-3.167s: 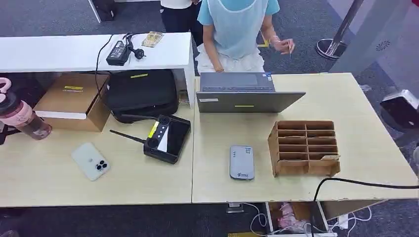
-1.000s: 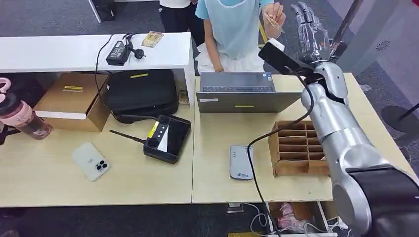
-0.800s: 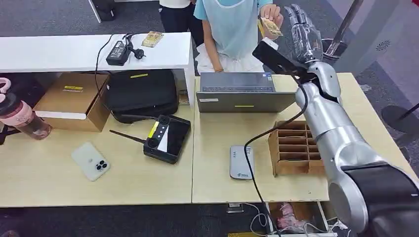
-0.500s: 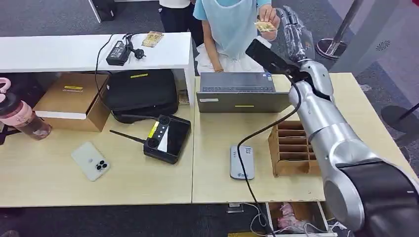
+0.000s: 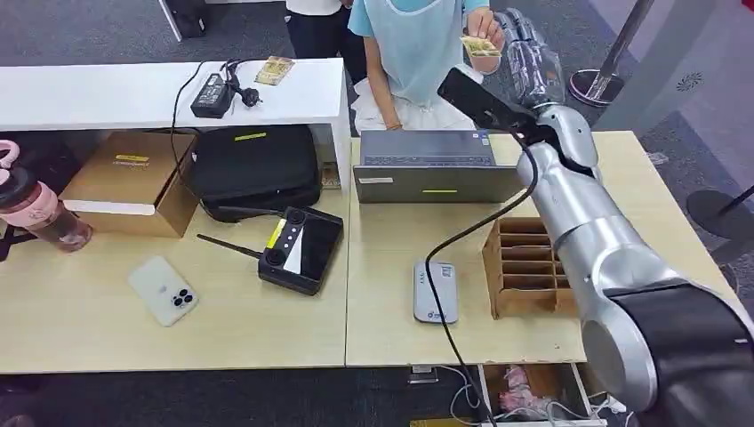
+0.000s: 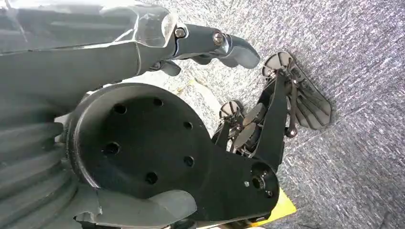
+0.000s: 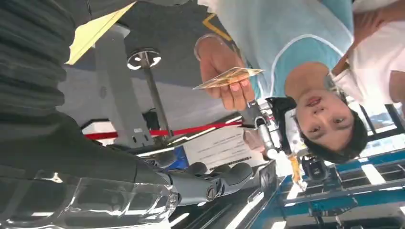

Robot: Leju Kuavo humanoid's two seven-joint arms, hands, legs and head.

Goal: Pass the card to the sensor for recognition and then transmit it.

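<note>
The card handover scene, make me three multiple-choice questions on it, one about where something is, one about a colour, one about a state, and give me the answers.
1. Where is the card?
A. In a person's hand, held up beside the robot's right hand
B. Lying on the grey card reader
C. In a slot of the cardboard organiser

2. What colour is the laptop?
A. White
B. Red
C. Grey

3. What is the state of the right hand?
A. Gripping the card
B. Fingers extended, holding nothing
C. Resting on the table

Answers: 1 A, the person's fingers pinch the card. 2 C, lid and keyboard deck are grey. 3 B, the card is apart from its straight fingers.
</note>
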